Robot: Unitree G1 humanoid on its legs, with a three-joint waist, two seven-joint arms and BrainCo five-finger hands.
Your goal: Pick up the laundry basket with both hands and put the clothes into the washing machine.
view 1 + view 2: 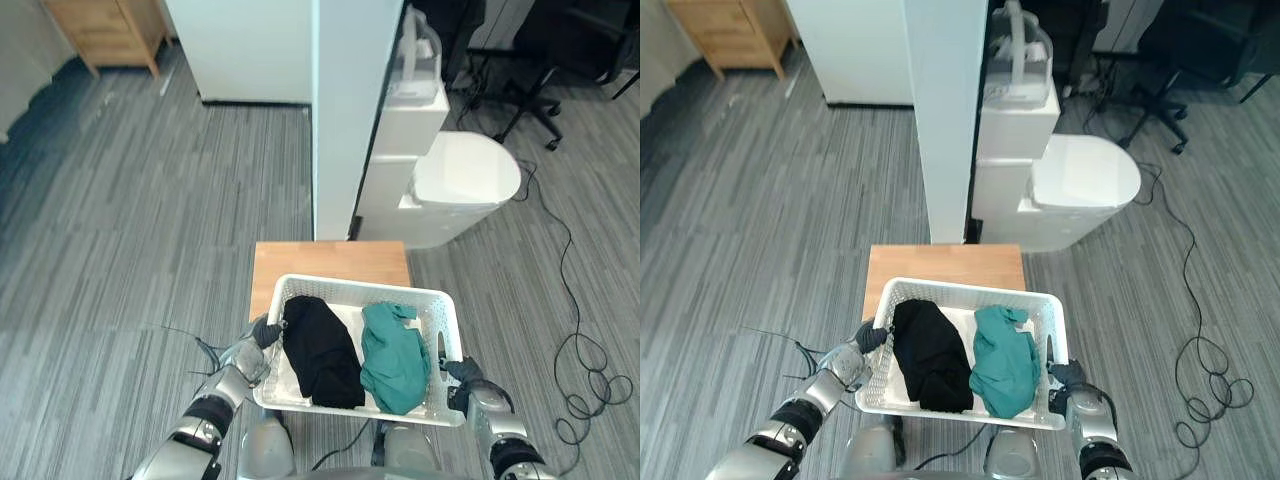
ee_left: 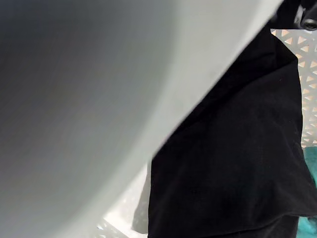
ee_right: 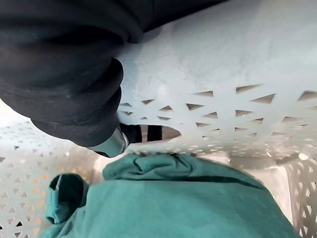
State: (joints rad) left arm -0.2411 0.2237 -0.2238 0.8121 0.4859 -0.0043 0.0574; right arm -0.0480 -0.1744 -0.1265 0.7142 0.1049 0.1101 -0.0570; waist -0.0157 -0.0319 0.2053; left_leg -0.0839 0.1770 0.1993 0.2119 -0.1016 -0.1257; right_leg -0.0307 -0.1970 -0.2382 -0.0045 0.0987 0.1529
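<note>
A white lattice laundry basket [image 1: 350, 283] sits between my two hands, over the near end of a small wooden table [image 1: 330, 260]. In it a black garment [image 1: 322, 350] lies on the left and a green garment [image 1: 395, 358] on the right. My left hand [image 1: 250, 355] grips the basket's left rim, with dark fingertips over the edge. My right hand [image 1: 470, 385] holds the right side; in the right wrist view a finger [image 3: 111, 144] hooks through the handle slot in the basket wall [image 3: 223, 99], with the green garment [image 3: 173, 208] just past it.
A white toilet with a rounded lid [image 1: 465, 175] stands beyond the table to the right, beside a tall white partition [image 1: 350, 100]. An office chair [image 1: 560, 50] is at the far right and a wooden cabinet [image 1: 110, 30] at the far left. Grey plank floor lies to the left.
</note>
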